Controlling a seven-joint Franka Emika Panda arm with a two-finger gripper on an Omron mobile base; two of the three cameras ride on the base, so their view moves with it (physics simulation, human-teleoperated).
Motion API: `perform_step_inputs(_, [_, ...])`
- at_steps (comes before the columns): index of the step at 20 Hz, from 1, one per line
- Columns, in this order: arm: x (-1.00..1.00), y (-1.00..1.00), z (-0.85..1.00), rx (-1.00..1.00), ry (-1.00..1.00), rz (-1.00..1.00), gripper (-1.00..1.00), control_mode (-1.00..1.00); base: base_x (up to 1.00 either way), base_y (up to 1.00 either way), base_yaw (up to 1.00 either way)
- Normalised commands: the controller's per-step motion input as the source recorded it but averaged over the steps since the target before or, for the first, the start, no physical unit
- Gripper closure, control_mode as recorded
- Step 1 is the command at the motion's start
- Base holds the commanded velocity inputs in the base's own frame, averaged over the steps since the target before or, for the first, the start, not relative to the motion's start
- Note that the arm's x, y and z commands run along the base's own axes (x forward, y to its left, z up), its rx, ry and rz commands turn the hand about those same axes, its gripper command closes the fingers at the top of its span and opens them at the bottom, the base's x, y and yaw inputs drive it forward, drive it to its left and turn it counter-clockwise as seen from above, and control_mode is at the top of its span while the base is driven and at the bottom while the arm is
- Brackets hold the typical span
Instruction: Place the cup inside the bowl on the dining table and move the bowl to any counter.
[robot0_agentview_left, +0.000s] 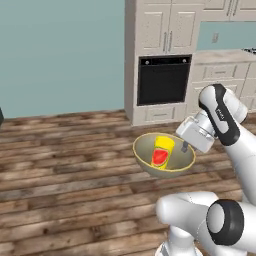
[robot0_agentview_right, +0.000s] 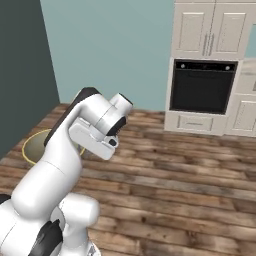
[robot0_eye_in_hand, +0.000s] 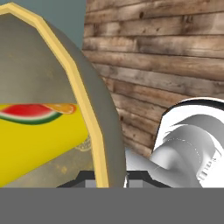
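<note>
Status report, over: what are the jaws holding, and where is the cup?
Gripper shut on bowl rim, bowl carried above wooden floor. Cup lying inside bowl. Nothing in the way nearby.

I'm scanning every view for writing and I find a small, faint brand mark on the arm's black band in the left base view. The cup (robot0_agentview_left: 162, 151) shows me a watermelon-slice picture, not text. A faint round stamp sits inside the bowl (robot0_eye_in_hand: 87, 142) at about five o'clock, too blurred to read.
</note>
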Motion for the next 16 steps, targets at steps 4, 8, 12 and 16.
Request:
perform_step_inputs(4, [0.0, 0.0, 0.0, 0.0, 0.0, 0.0, 1.0, 1.0, 0.79, 0.36, 0.0])
perform_step_inputs(8, [0.0, 0.0, 0.0, 0.0, 0.0, 0.0, 1.0, 1.0, 0.8, 0.36, 0.0])
perform_step_inputs(12, [0.0, 0.0, 0.0, 0.0, 0.0, 0.0, 1.0, 1.0, 0.85, 0.34, 0.0])
perform_step_inputs(16, [0.0, 0.0, 0.0, 0.0, 0.0, 0.0, 1.0, 1.0, 0.87, 0.31, 0.0])
